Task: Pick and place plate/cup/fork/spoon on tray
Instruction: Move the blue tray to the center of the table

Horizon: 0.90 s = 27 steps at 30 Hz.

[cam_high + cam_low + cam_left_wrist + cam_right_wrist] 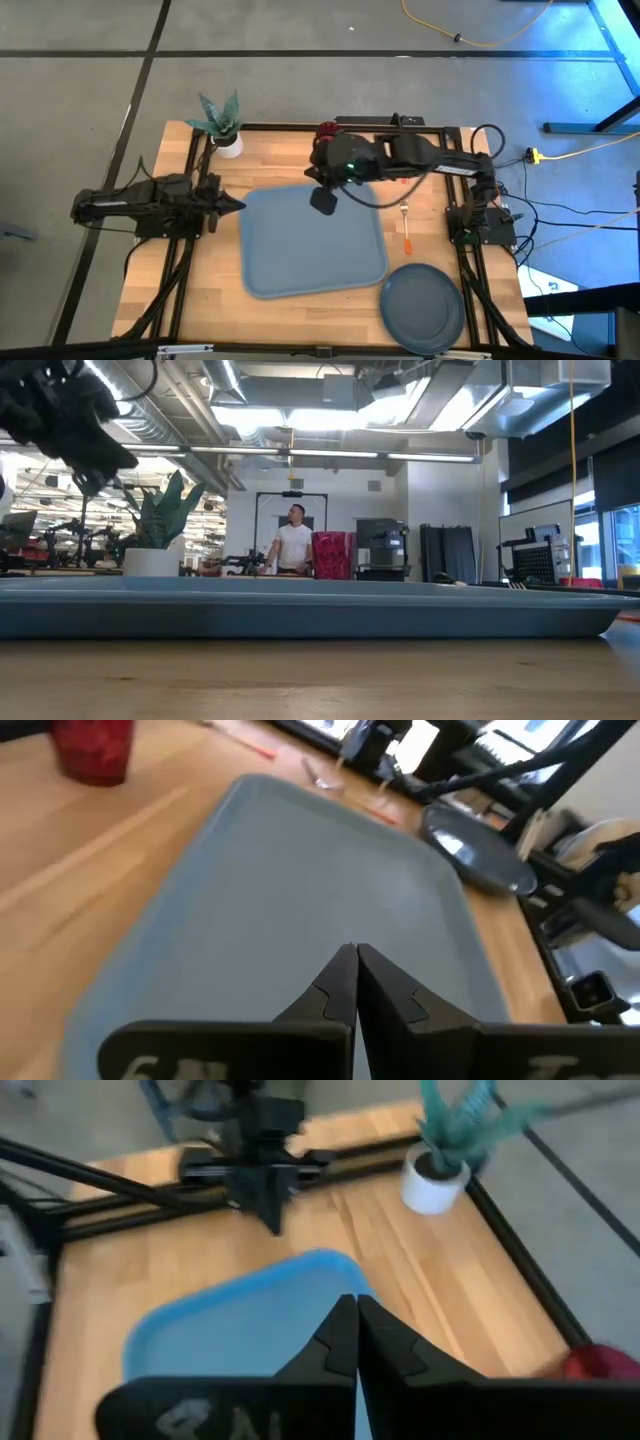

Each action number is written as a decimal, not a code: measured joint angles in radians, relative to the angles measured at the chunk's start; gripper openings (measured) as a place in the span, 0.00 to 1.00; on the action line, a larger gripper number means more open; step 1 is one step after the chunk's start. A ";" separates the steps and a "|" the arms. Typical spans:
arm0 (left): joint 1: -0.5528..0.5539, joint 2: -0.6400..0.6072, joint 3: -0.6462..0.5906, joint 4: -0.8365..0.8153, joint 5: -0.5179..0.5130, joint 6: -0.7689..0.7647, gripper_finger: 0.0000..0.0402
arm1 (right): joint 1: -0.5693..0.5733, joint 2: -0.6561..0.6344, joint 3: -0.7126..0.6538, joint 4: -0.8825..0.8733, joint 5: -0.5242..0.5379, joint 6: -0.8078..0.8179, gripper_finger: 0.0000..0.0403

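Observation:
The light blue tray (312,240) lies flat in the middle of the table. The dark plate (422,305) rests on the wood by the tray's near right corner. To the right of the tray lies the fork (405,225). The spoon (322,778) lies beyond it and is mostly hidden under my right arm in the high view. At the far edge stands the red cup (327,132). My right gripper (323,202) hangs shut and empty high over the tray's far edge. Left of the tray, my left gripper (235,205) is shut and empty, pointing at it.
A white pot with a green plant (222,125) stands at the far left corner. Black frame rails (200,180) run along the table's left, right and far sides. A person (293,540) stands in the room beyond the table. Bare wood lies near the front edge.

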 joint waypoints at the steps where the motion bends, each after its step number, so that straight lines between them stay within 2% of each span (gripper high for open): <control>1: 0.000 0.020 0.029 -0.036 -0.009 -0.016 0.00 | 0.010 -0.010 0.000 -0.002 0.011 -0.001 0.01; 5: -0.001 0.129 0.105 -0.156 -0.039 -0.083 0.00 | 0.056 -0.067 0.000 -0.058 0.040 0.019 0.01; 9: -0.001 0.277 0.122 -0.165 -0.041 -0.080 0.00 | 0.118 -0.120 0.001 -0.158 0.064 0.032 0.01; 16: -0.001 0.509 0.186 -0.147 -0.013 -0.021 0.00 | 0.164 -0.157 -0.009 -0.343 0.102 0.284 0.01; 22: -0.001 0.642 0.232 -0.143 0.050 0.013 0.00 | 0.151 -0.161 -0.138 -0.516 -0.029 0.451 0.01; 27: -0.001 0.753 0.232 -0.138 0.041 0.011 0.00 | 0.109 -0.160 -0.275 -0.485 -0.037 0.448 0.01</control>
